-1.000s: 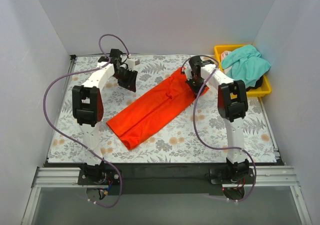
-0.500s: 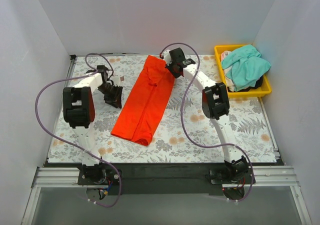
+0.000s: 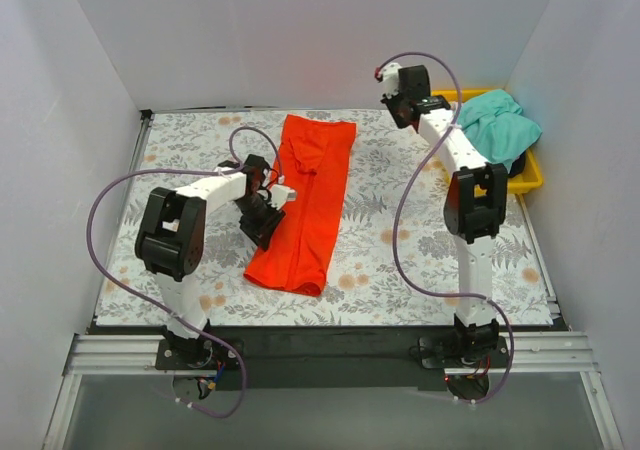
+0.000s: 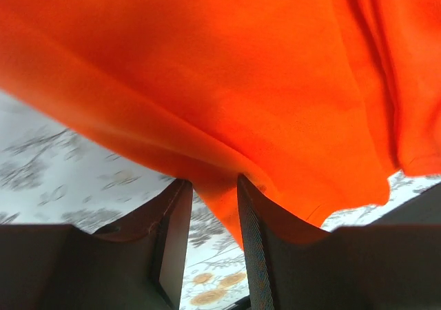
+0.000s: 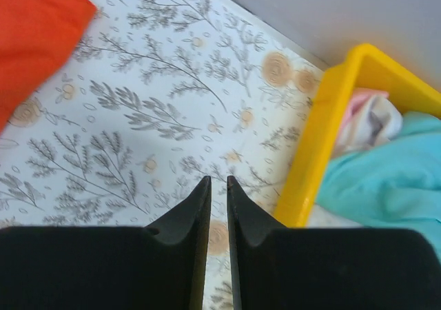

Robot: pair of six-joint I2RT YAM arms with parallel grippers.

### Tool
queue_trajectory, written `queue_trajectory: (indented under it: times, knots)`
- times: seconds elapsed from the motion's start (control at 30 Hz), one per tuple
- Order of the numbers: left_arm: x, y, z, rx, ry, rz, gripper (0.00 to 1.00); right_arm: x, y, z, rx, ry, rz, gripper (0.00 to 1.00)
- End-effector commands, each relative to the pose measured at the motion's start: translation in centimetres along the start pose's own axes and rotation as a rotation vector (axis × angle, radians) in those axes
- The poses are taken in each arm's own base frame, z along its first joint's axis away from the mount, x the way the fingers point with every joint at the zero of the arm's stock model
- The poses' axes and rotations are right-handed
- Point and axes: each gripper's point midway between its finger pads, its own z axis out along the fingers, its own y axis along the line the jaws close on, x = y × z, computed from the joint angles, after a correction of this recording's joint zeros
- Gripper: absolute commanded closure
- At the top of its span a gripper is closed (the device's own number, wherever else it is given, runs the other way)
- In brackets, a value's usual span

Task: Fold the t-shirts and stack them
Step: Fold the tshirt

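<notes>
Presently, two arms, two t-shirts and one bin are in view on the floral tabletop [image 3: 400,260].

1. Left end effector [image 3: 264,217]: it sits low at the 8 o'clock edge of the orange-red t-shirt [image 3: 305,205]. In the left wrist view its two fingers [image 4: 172,234] are parted. A fold of the orange cloth dips into the gap against the right-hand finger. Bare tabletop shows through the rest of the gap, so the fold is not clamped.

2. Orange-red t-shirt: count one. It lies flat on the tabletop as a long narrow strip, left of centre. Its long axis runs from 12 o'clock at the far edge to roughly 7 o'clock at the near end. The far end shows loose wrinkles.

3. Right end effector [image 5: 218,182]: it is raised over the far tabletop at about 1 o'clock, just left of the bin. Its fingers are drawn together to a thin slit, with nothing between them.

4. Yellow bin [image 3: 530,175]: count one, in the 2 o'clock corner. The teal-green t-shirt [image 3: 497,125], count one, lies bunched in it and spills over the rim. A pale cloth [image 5: 372,120] lies beneath the teal one.
</notes>
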Motion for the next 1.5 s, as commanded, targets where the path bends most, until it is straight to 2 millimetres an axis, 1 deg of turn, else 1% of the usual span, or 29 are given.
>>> queue_trajectory:
  times: [0.0,0.07,0.1,0.17,0.27,0.3,0.37,0.4,0.43,0.5,0.53,0.57,0.6,0.63,0.67,0.7,0.77,0.8,0.87,0.93,1.0,1.07,1.2,1.23,1.27,1.3,1.33,1.37,1.47]
  knots:
    - [-0.4,-2.2,0.6,0.052,-0.002,0.025,0.69,0.3,-0.5,-3.5,-0.071,0.016,0.010,0.79]
    - [-1.2,-3.4,0.0,0.120,-0.011,0.009,0.69,0.8,0.6,-4.7,-0.138,0.028,0.012,0.80]
    - [-1.4,-4.2,-0.3,0.145,-0.012,0.017,0.69,1.4,1.4,-4.9,-0.168,0.044,0.021,0.80]
    - [-1.6,-5.6,-1.2,0.186,-0.018,0.037,0.69,1.6,3.4,-5.8,-0.264,0.045,0.036,0.80]
    - [-2.4,-6.2,-3.0,0.232,-0.078,0.015,0.68,2.0,6.2,-6.2,-0.368,0.064,0.039,0.83]
    - [-3.2,-5.5,-4.4,0.242,-0.129,-0.006,0.68,2.1,6.8,-6.3,-0.383,0.071,0.038,0.84]
    - [-3.7,-5.1,-5.8,0.271,-0.156,-0.036,0.68,2.0,8.9,-6.4,-0.439,0.078,0.038,0.85]
    - [-4.1,-4.0,-6.4,0.263,-0.175,-0.063,0.68,2.0,9.8,-6.6,-0.463,0.080,0.040,0.85]
    - [-5.3,-3.1,-7.6,0.238,-0.217,-0.064,0.68,1.6,11.0,-7.0,-0.508,0.071,0.055,0.87]
    - [-6.6,-1.3,-8.8,0.202,-0.273,-0.094,0.68,1.3,13.5,-7.6,-0.568,0.074,0.051,0.88]
    - [-8.2,-0.4,-9.8,0.177,-0.314,-0.091,0.68,1.0,14.5,-8.1,-0.598,0.069,0.053,0.89]
    - [-9.0,0.3,-10.1,0.165,-0.339,-0.094,0.68,0.9,16.1,-8.5,-0.626,0.074,0.052,0.89]
    - [-9.7,0.7,-10.4,0.153,-0.354,-0.094,0.68,0.8,17.0,-8.7,-0.646,0.078,0.055,0.90]
    - [-10.2,1.2,-9.8,0.153,-0.347,-0.110,0.67,0.8,18.1,-8.9,-0.678,0.080,0.057,0.91]
    - [-11.3,1.4,-10.4,0.152,-0.371,-0.101,0.67,0.9,19.5,-9.1,-0.704,0.092,0.064,0.92]
    - [-11.6,1.6,-10.5,0.155,-0.369,-0.110,0.67,1.1,20.3,-9.1,-0.720,0.105,0.071,0.92]
    - [-12.1,2.1,-10.4,0.138,-0.372,-0.118,0.67,2.3,22.6,-9.0,-0.763,0.152,0.083,0.95]
    - [-12.1,2.3,-10.3,0.128,-0.379,-0.121,0.67,3.6,23.5,-9.0,-0.776,0.192,0.095,0.96]
    - [-12.1,2.4,-10.3,0.114,-0.401,-0.127,0.66,4.9,25.0,-8.9,-0.791,0.232,0.083,0.98]
    - [-11.9,2.3,-10.0,0.120,-0.404,-0.134,0.66,6.4,25.6,-8.3,-0.778,0.278,0.089,0.99]
    - [-11.3,2.0,-9.4,0.135,-0.383,-0.138,0.66,7.1,26.0,-7.8,-0.767,0.301,0.091,0.99]
    - [-10.9,2.0,-9.2,0.132,-0.377,-0.135,0.66,8.1,25.8,-6.3,-0.721,0.334,0.095,0.99]
    - [-10.3,2.1,-9.1,0.112,-0.374,-0.125,0.66,8.4,25.0,-3.3,-0.654,0.353,0.118,0.99]
    - [-10.1,2.1,-9.0,0.110,-0.366,-0.126,0.66,9.2,24.9,-2.3,-0.640,0.371,0.120,0.99]
    - [-10.0,2.2,-9.0,0.106,-0.362,-0.126,0.66,8.5,24.2,-1.6,-0.626,0.353,0.133,0.99]
    - [-9.8,2.5,-8.7,0.096,-0.352,-0.126,0.66,8.5,23.7,-1.0,-0.616,0.349,0.148,0.99]
    - [-9.6,2.7,-8.6,0.087,-0.348,-0.126,0.66,9.2,23.2,0.3,-0.598,0.365,0.166,0.99]
    - [-9.6,3.0,-8.5,0.075,-0.349,-0.126,0.66,8.3,22.6,0.8,-0.585,0.340,0.177,0.99]
    - [-9.4,4.0,-8.5,0.046,-0.368,-0.130,0.66,8.0,22.6,1.5,-0.614,0.326,0.192,0.99]
